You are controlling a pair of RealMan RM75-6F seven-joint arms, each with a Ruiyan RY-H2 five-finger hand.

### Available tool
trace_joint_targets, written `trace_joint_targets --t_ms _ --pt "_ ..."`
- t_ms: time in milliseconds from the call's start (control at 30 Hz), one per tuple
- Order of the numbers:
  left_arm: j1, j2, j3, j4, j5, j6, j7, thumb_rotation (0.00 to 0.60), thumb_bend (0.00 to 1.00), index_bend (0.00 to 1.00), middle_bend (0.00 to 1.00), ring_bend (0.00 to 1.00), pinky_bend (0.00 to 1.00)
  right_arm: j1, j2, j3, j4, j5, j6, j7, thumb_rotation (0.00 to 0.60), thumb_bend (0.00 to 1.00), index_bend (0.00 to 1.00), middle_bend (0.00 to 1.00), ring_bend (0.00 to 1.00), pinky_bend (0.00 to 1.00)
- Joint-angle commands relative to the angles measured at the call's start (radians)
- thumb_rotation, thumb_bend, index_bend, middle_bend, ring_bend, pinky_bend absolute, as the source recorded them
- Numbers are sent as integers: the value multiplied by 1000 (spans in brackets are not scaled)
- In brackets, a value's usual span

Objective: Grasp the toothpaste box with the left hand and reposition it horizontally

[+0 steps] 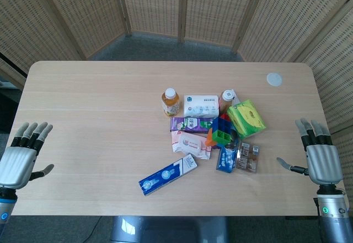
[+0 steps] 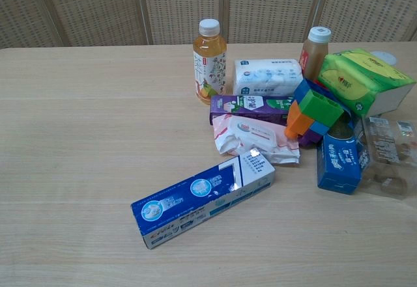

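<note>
The toothpaste box [image 1: 168,175] is a long blue and white carton lying flat on the wooden table, slanted with its white end up to the right. The chest view shows the toothpaste box [image 2: 203,197] nearest the camera, apart from the pile behind it. My left hand [image 1: 21,156] hovers at the table's left edge, palm down, fingers spread, holding nothing, far left of the box. At the right edge my right hand [image 1: 318,156] is likewise open and empty. Neither hand appears in the chest view.
Behind the box lies a cluster: a pink wipes pack [image 1: 191,144], purple carton [image 1: 191,124], juice bottle [image 1: 170,101], white tissue pack [image 1: 201,105], green tissue pack [image 1: 246,118], coloured blocks [image 1: 222,131], small blue box [image 1: 226,158], clear snack pack [image 1: 248,157]. A white disc [image 1: 274,79] sits far right.
</note>
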Motion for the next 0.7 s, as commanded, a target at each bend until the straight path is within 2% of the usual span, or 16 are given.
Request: trace_joint_targets --t_ms 33,367,467,700 --pt "-3 -2 1 3 -2 -9 -2 600 203 68 12 0 0 0 0 0 -1 1 -1 -1 315 29 0 0 0 0" --pt "-38 14 -6 -29 -9 -63 11 600 202 33 12 0 0 -6 -1 0 -8 -1 6 3 315 29 0 0 0 0" --pt "-71 10 -7 -45 -10 -118 -9 600 202 22 10 0 0 -7 -3 -1 -9 1 4 1 316 30 0 0 0 0" --pt "-201 -30 -9 -38 0 -318 -17 600 204 1 4 0 0 -7 12 2 -29 -1 5 -10 314 30 0 0 0 0"
